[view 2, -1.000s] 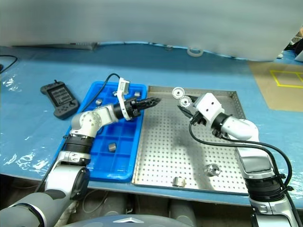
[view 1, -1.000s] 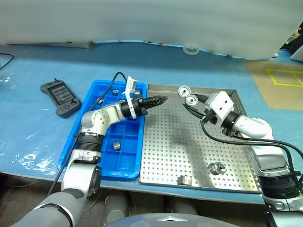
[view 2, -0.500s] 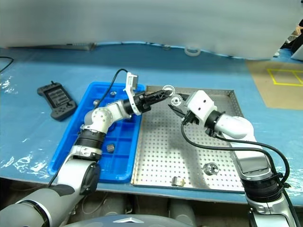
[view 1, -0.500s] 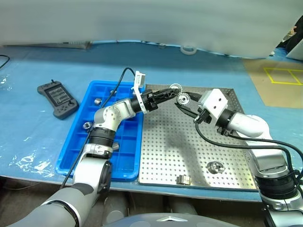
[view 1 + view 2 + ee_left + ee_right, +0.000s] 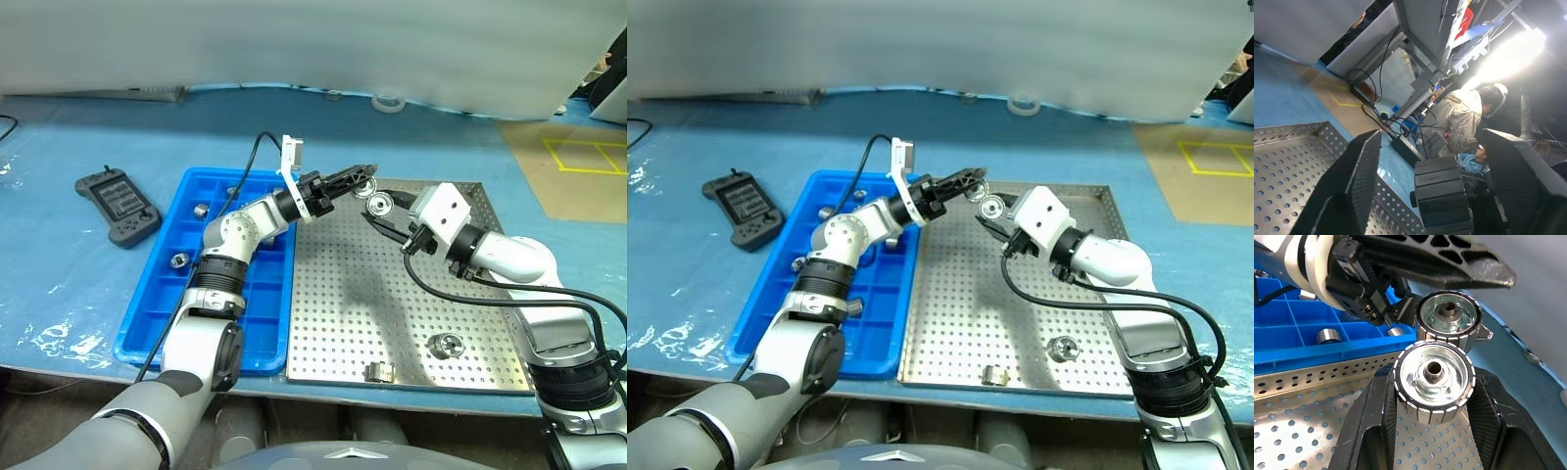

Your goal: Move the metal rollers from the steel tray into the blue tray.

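Observation:
My right gripper (image 5: 380, 208) is shut on a metal roller (image 5: 1434, 373), held above the far edge of the steel tray (image 5: 392, 304). A second metal roller (image 5: 1448, 320) stands right behind it, touching it; what bears it is hidden. My left gripper (image 5: 364, 174) reaches in from the blue tray's (image 5: 157, 313) side and has its fingers either side of the second roller. Its fingers (image 5: 1356, 181) stand apart with nothing clamped, a ribbed roller rim (image 5: 1442, 196) showing in the gap. Two more rollers (image 5: 449, 345) (image 5: 379, 372) lie near the steel tray's front edge. Rollers (image 5: 199, 210) (image 5: 179, 259) sit in blue tray compartments.
A dark grey handheld controller (image 5: 120, 203) lies on the blue table cover left of the blue tray. A tape roll (image 5: 389, 102) sits at the far edge of the table. A yellow square (image 5: 588, 157) marks the brown surface at the far right.
My left gripper swung right and up from over the blue tray to the two rollers at the steel tray's far edge, and its fingers parted. The right gripper kept its roller and barely moved.

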Controlling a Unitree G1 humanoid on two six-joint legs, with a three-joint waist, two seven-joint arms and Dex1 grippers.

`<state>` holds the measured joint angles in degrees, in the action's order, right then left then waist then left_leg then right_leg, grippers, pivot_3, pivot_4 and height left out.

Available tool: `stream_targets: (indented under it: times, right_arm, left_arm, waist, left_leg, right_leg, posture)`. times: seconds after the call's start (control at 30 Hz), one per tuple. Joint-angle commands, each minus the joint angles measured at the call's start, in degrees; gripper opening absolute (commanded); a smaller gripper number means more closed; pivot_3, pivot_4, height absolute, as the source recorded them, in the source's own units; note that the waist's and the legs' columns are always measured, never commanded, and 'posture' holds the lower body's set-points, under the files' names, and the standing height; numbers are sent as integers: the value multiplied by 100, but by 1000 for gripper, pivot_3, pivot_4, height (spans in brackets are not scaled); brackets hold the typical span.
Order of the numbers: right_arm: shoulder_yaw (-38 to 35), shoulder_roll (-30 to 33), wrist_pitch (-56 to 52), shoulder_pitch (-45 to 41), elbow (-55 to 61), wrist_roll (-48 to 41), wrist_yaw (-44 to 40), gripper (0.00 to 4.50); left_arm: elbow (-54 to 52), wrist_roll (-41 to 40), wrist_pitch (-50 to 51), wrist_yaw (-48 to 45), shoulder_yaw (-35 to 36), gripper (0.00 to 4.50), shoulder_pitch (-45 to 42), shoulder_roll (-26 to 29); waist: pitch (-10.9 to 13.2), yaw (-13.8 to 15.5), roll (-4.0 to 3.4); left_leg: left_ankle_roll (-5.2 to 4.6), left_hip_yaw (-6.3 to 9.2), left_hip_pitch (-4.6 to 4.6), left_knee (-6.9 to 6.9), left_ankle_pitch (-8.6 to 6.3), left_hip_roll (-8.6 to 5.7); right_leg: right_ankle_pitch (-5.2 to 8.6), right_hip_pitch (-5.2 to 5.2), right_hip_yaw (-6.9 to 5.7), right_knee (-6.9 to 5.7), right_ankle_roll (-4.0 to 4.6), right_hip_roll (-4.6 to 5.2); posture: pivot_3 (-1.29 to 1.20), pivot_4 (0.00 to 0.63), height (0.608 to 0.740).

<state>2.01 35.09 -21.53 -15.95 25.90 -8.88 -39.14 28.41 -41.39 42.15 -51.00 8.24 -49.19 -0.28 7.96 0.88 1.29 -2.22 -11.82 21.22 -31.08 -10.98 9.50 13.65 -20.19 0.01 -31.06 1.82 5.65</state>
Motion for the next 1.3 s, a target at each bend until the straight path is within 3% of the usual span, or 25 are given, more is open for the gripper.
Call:
stream_targets:
  times: [0.03, 0.2, 0.37, 0.77, 0.97, 1.17, 1.23, 1.3]
  right_arm:
    - [-17, 24, 143, -115, 134, 44, 27, 1635]
    - [16, 1, 189, -126, 94, 78, 48, 1635]
    - [31, -18, 234, -145, 46, 120, 73, 1635]
    - [57, -19, 346, -96, -75, 186, 83, 1635]
    - [61, 35, 295, 158, -125, 193, 134, 1635]
    - [230, 81, 491, 146, -334, 188, 136, 1635]
    - [279, 81, 637, 72, -535, 187, 70, 1635]
    - [326, 74, 776, 16, -703, 202, 15, 1635]
  left_arm:
    - [-255, -51, 158, -40, -85, 2254, -60, -2]
    - [-298, -102, 271, -112, -95, 2254, -40, 35]
    - [-342, -108, 349, -97, -75, 1266, -2, 81]
    - [-324, 15, 91, 31, 74, 1266, -63, 286]
    - [-594, -159, -153, 260, 761, 1266, -219, 1191]
    - [-693, -116, -250, 316, 989, 1266, -146, 2236]
    - [-643, -117, -311, 341, 1121, 1266, -147, 2638]
    - [-663, -92, -336, 325, 1221, 1266, -107, 2901]
  waist:
    - [0, -2, 0]
    - [0, -2, 0]
    - [0, -2, 0]
    - [0, -2, 0]
    - [0, -11, 0]
    - [3, -54, 23]
    - [6, -143, 52]
    - [8, -95, 31]
  left_leg:
    - [0, 0, 0, 0, 0, 0]
    - [-5, 0, -3, -2, -3, 0]
    - [-5, 0, -4, -4, -3, 1]
    - [-5, 0, -4, -5, -3, 1]
    - [-3, 0, -4, -5, -2, 1]
    - [8, 0, -5, -1, 5, 3]
    - [35, 9, -4, 3, 10, 29]
    - [75, 14, -4, 12, 6, 29]
  right_leg:
    - [0, 0, 0, 0, 0, 0]
    - [0, -1, 0, -8, 0, 0]
    - [0, -2, 1, -14, 0, 0]
    - [0, -2, 1, -15, 0, 0]
    - [0, -7, 2, -21, 0, -1]
    - [0, -11, 2, -24, 0, -3]
    - [0, -19, 0, -18, -1, -33]
    - [0, -21, -8, -16, -1, -35]
  posture:
    - [-229, 150, 740]
    - [-229, 150, 740]
    - [-228, 150, 740]
    - [-225, 150, 740]
    - [-213, 150, 740]
    - [-162, 150, 740]
    - [-139, 150, 740]
    - [-122, 150, 740]
